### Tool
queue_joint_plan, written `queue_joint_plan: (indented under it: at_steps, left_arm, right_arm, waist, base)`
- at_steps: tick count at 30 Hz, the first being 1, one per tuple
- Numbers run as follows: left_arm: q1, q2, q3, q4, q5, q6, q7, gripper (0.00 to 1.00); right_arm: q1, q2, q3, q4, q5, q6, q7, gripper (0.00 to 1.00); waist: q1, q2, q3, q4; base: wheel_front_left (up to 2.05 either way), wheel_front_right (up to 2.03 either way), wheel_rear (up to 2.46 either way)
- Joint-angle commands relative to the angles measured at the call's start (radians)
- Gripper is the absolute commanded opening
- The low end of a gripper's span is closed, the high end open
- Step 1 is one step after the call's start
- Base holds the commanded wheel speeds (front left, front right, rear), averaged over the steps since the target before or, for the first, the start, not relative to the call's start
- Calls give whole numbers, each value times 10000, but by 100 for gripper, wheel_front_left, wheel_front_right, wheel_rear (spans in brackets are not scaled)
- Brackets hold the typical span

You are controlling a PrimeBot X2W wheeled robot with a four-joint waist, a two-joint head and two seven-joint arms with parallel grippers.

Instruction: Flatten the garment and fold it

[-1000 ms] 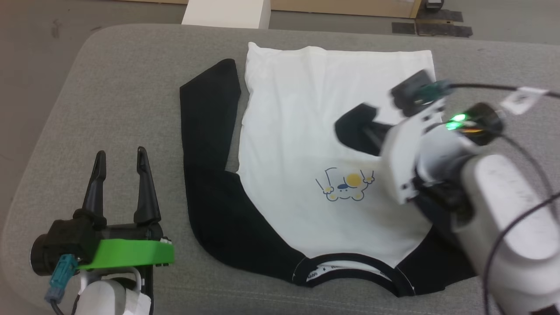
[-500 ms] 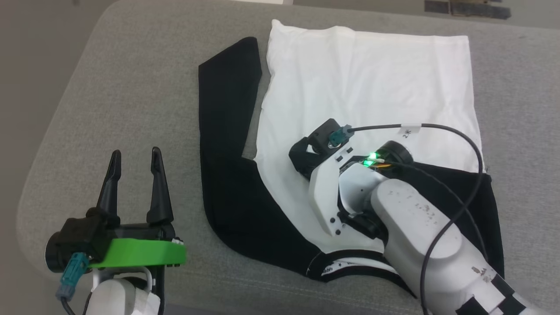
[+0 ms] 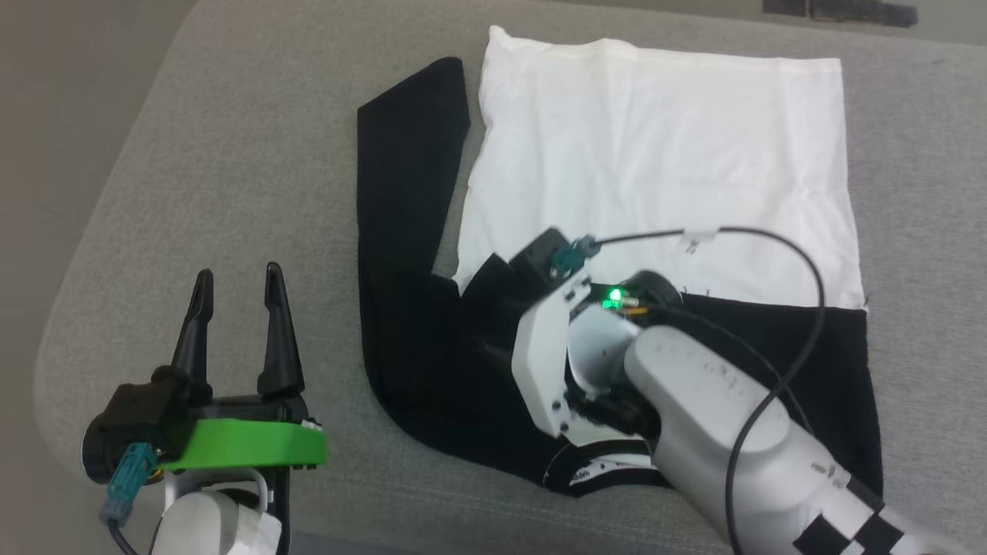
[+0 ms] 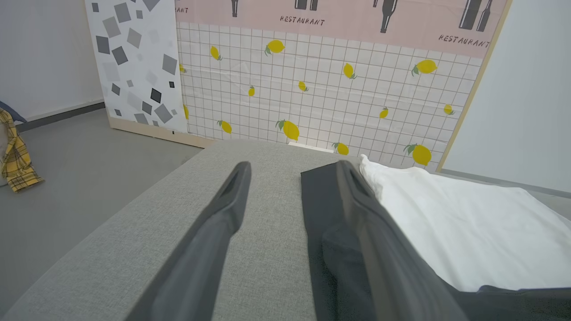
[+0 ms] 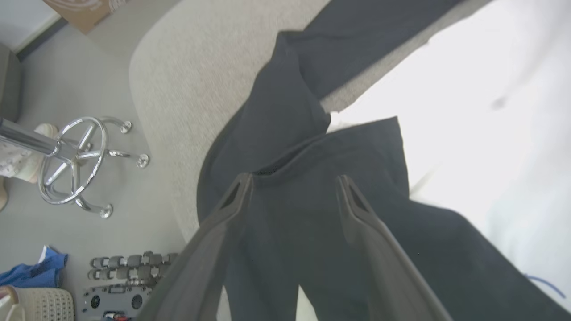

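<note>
The shirt [image 3: 655, 146] lies flat, white body spread, one black sleeve [image 3: 840, 370] folded across it. The right gripper [image 5: 294, 179] is spread wide and empty, over and perhaps touching that sleeve. The left gripper [image 3: 237, 271] is open too.

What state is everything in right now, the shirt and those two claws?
garment: lying flat, partly folded.
right-side sleeve: folded across the white body.
left-side sleeve: stretched out flat, not folded.
right claw: open, over the folded sleeve, gripping nothing.
left claw: open, empty, beside the garment.
</note>
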Motion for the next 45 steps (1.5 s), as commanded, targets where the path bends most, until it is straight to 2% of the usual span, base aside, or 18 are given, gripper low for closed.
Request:
queue_joint_plan:
  at_steps: [1, 6, 12, 16, 19, 23, 29, 35, 40, 45]
  left_arm:
    - [2, -27, 55, 21, 9, 25, -38, 100]
    - [174, -27, 243, 49, 50, -17, -38, 100]
    - [298, -28, 343, 97, 65, -64, -38, 100]
    - [257, -28, 317, 305, -53, -29, -38, 100]
    - [125, -28, 279, 579, -233, 39, 1, 100]
    - [-722, 168, 116, 961, -379, -179, 425, 100]
    - [-3510, 1162, 32, 2140, -851, -567, 2364, 100]
    - [-6773, 2126, 237, 3905, -1562, -610, 5218, 100]
    - [-8718, 2535, 299, 5002, -1944, -108, 7905, 100]
    - [-9697, 2878, 79, 5454, -1809, 417, 9823, 100]
  right_arm:
    - [-268, 2, -197, -225, 220, -15, -105, 100]
    - [-386, -840, -1431, -1362, 771, -15, -285, 100]
    - [161, -2010, -4656, -2443, 361, -15, -1186, 100]
    - [832, -2160, -6705, -2708, -254, -15, -1153, 100]
    - [1303, -2070, -7868, -3094, -679, -15, -944, 100]
    - [1801, -1798, -9274, -3943, -1228, -15, -533, 100]
    - [1998, -1271, -10433, -5217, -1744, -15, 132, 100]
    - [1774, -937, -10790, -6208, -1962, -15, 595, 100]
    - [1557, -821, -10786, -6777, -1960, -15, 716, 100]
    - [1456, -729, -10719, -7146, -1949, -15, 765, 100]
  waist:
    - [1, 0, -279, -282]
    - [1, 0, -611, -717]
    - [1, 0, -767, -1182]
    - [1, 0, -676, -1327]
    - [1, 0, -526, -1367]
    - [1, 0, -56, -1345]
    - [1, 0, 993, -1451]
    - [1, 0, 2319, -1817]
    - [1, 0, 3282, -2186]
    - [1, 0, 3891, -2374]
  base:
    - [0, 0, 0]
    - [0, 0, 0]
    - [0, 0, 0]
    - [0, 0, 0]
    - [0, 0, 0]
    - [0, 0, 0]
    - [0, 0, 0]
    - [0, 0, 0]
    - [0, 0, 0]
    - [0, 0, 0]
